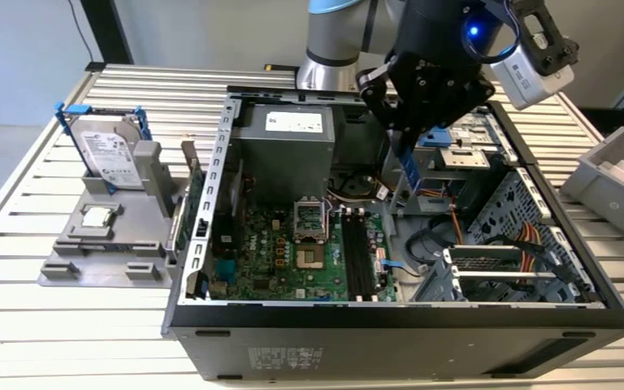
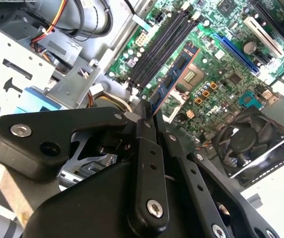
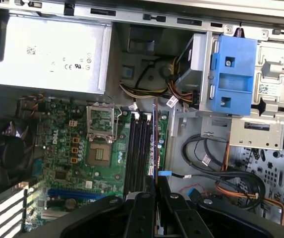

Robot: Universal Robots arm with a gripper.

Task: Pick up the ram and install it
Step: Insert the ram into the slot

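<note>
My gripper [image 1: 408,132] hangs over the open computer case [image 1: 198,244] and is shut on the ram [image 1: 409,166], a thin dark blue stick pointing down out of the fingers. In the second wrist view the ram [image 2: 174,77] sticks out flat from the gripper [image 2: 150,111] towards the motherboard. It appears edge-on in the first wrist view, where the ram [image 3: 156,141] runs out of the gripper [image 3: 156,187] just beside the black memory slots [image 3: 137,148]. The stick is above the board, apart from the memory slots [image 1: 356,253].
A grey power supply [image 1: 290,142] fills the case's back. A blue drive cage [image 3: 233,74] and cables [image 3: 231,183] lie beside the slots, and a fan [image 2: 246,139] is nearby. On the exterior view's left, a fixture [image 1: 101,260] holds a blue-framed hard drive [image 1: 108,150]. A grey bin [image 1: 613,175] stands at right.
</note>
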